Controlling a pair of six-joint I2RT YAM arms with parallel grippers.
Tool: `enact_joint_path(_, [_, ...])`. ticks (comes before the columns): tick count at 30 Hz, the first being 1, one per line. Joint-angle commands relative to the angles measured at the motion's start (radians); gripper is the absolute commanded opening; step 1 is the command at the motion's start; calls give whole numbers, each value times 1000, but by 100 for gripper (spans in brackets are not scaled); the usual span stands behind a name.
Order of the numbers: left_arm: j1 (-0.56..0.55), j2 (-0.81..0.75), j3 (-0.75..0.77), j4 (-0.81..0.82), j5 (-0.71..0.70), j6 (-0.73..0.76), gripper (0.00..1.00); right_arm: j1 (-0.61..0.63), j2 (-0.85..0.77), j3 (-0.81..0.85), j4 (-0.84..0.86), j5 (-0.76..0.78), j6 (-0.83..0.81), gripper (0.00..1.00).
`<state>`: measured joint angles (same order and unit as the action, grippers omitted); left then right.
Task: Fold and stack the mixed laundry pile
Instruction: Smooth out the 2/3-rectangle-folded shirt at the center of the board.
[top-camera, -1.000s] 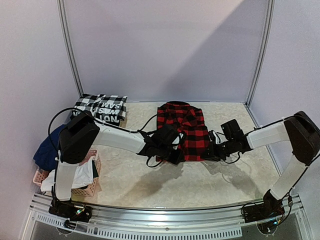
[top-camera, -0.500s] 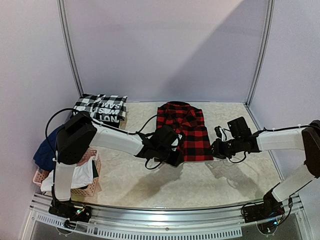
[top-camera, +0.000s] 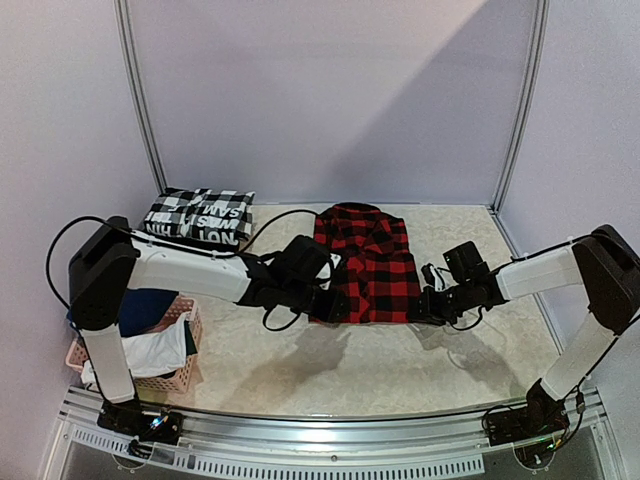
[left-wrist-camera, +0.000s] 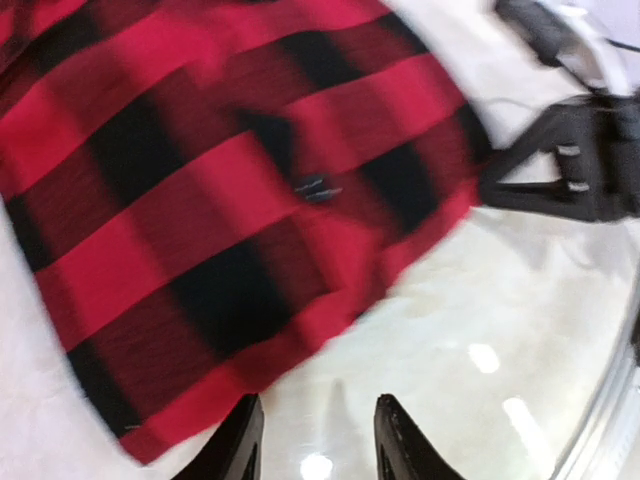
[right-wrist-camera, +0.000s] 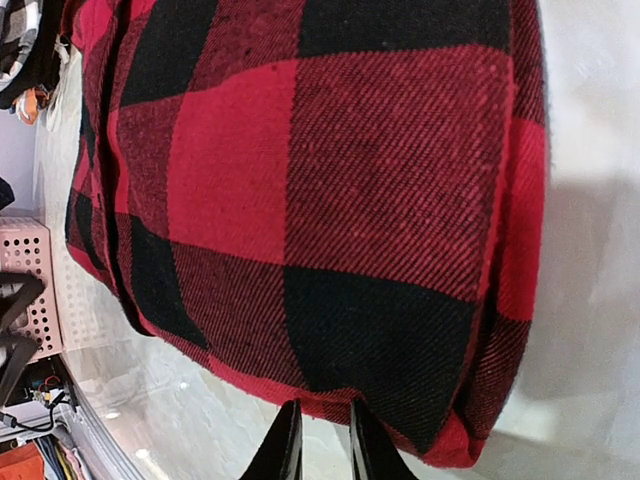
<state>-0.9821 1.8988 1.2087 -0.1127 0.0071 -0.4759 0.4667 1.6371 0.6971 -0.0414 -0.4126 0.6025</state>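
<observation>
- A folded red-and-black plaid flannel shirt (top-camera: 365, 262) lies flat at the centre of the pale marbled tabletop (top-camera: 400, 370), collar toward the top of the frame.
- The left gripper (top-camera: 337, 306) sits at the shirt's lower left corner. In the left wrist view (left-wrist-camera: 318, 448) its black fingers (left-wrist-camera: 238, 445) stand apart over bare tabletop, nothing between them, with the shirt's hem just above and to the left.
- The right gripper (top-camera: 428, 305) is at the shirt's lower right corner. In its own view (right-wrist-camera: 320, 440) the fingers stand close together with a slim gap, tips right at the hem. Whether they pinch the cloth cannot be told.
- A folded black-and-white checked garment with white lettering (top-camera: 200, 215) rests at the upper left of the tabletop, well apart from the shirt.
- At the lower left, a pink plastic lattice basket (top-camera: 178, 378) holds a white garment (top-camera: 160, 355) and a navy piece (top-camera: 145, 308).
</observation>
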Motion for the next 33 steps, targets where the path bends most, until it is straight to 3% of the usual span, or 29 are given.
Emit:
enact_joint_path(1, [69,15,-77,9,-15,-22,38,7,-16,6,8,-35,-6,18])
enact_joint_path(4, [77,34,-90,28,-15,-21,37,20,-54,23,-18,-70,-8,18])
enact_joint_path(13, [79,99,-85,46,-48,-23,34,2,-58,66,-82,35,-25,15])
enact_joint_path(25, [79,80,-142,66,-56,-23,32,-33,27,5,-77,107,-34,15])
enact_joint_path(33, [77,41,-187,68,-65,-13,32,-33,-47,-37,-152,191,-25,16])
